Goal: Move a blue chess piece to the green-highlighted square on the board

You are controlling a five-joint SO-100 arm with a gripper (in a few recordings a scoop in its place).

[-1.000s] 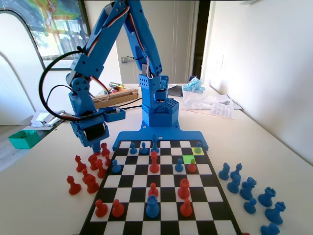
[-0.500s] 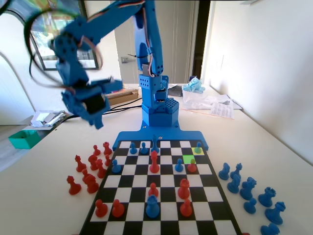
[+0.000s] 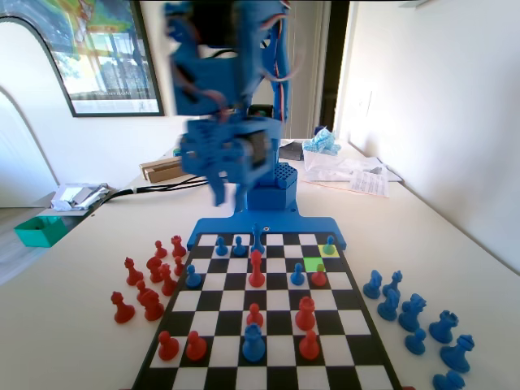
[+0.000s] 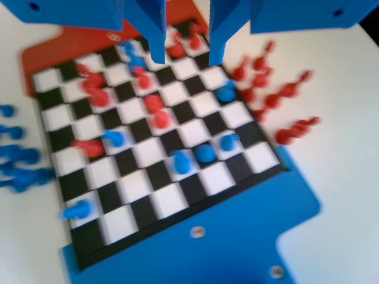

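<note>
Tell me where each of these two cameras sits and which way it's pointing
Fixed view: sits at the near end of the board, looking along it at the blue arm's base; the raised, blurred gripper hangs above the far edge.
Wrist view: rides on the arm high up, looking down at the board; the gripper with its two jaws apart, nothing between them, hangs from the top edge.
Shared: the board, the red pieces beside it and the blue pieces on the opposite side.
</note>
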